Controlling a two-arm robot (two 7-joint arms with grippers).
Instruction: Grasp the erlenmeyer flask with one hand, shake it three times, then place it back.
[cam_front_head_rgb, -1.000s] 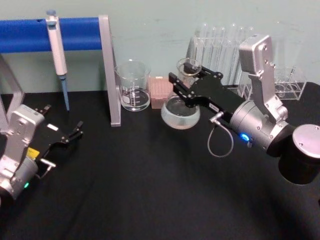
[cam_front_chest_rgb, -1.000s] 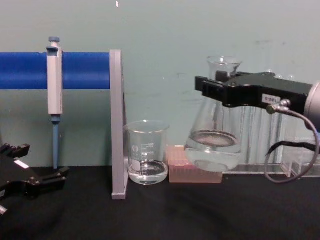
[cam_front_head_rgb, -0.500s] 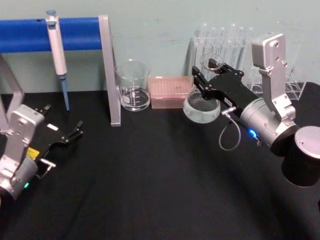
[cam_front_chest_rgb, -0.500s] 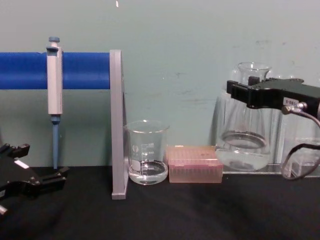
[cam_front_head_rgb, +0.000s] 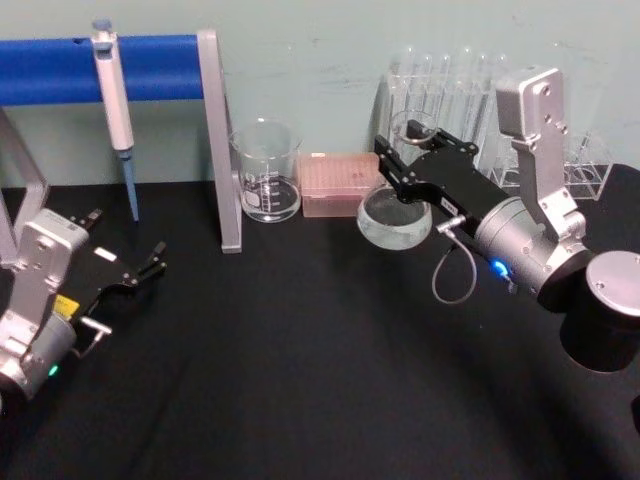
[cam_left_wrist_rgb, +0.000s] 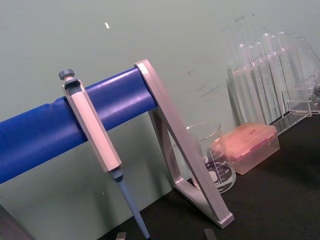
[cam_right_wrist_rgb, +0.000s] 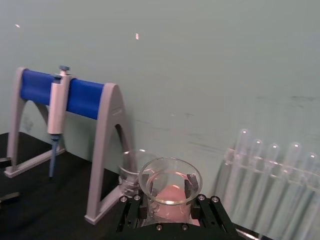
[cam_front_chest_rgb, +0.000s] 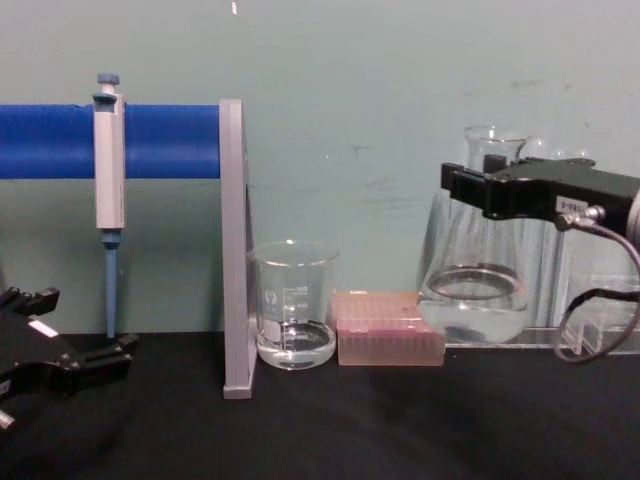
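Both jaws of the hand (cam_front_chest_rgb: 492, 186) clasp the erlenmeyer flask (cam_front_chest_rgb: 473, 288), mid-neck.

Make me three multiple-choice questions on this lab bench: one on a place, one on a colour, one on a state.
1. Where is the pink box?
A) between the beaker and the erlenmeyer flask
B) inside the beaker
C) on the floor

2. What colour is the stand's bar?
A) red
B) blue
C) yellow

3. How is the erlenmeyer flask?
A) lying on its side
B) held off the table by the right gripper
C) standing free on the table

Answers: 1 A, the chest view shows it flanked by both; 2 B, plainly blue; 3 B, the gripper clamps its neck, base above the table.
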